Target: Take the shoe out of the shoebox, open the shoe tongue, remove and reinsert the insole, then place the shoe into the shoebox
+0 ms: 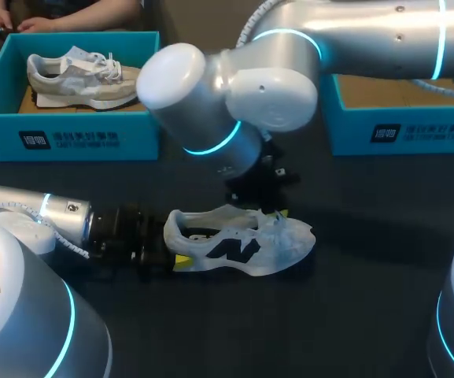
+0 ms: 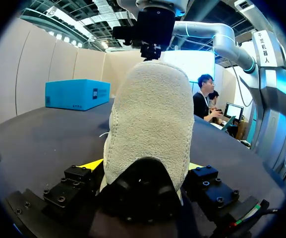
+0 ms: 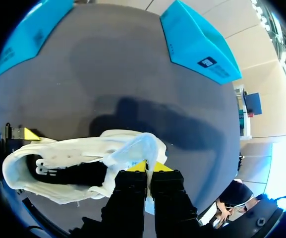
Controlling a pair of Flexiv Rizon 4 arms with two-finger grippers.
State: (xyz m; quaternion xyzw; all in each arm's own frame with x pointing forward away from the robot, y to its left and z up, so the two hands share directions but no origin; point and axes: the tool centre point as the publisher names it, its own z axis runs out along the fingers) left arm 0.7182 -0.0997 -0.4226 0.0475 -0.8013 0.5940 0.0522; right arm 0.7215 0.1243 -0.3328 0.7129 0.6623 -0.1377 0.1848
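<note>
A white shoe (image 1: 242,244) with a dark side logo stands upright in the middle of the dark table. My left gripper (image 1: 175,256) comes in low from the left, and its wide-set yellow-tipped fingers clamp the heel (image 2: 150,114) from both sides. My right arm reaches down from above. Its gripper (image 3: 146,167) is shut on the thin pale tongue (image 3: 138,146) at the shoe's opening. In the right wrist view the shoe's dark inside (image 3: 68,173) shows beside that gripper. An insole can be made out inside.
A teal shoebox (image 1: 69,142) at the back left holds a second, grey-white shoe (image 1: 81,75). Another teal box (image 1: 400,130) stands at the back right, its inside showing brown cardboard. My right arm's big elbow (image 1: 211,94) hangs over the table's middle.
</note>
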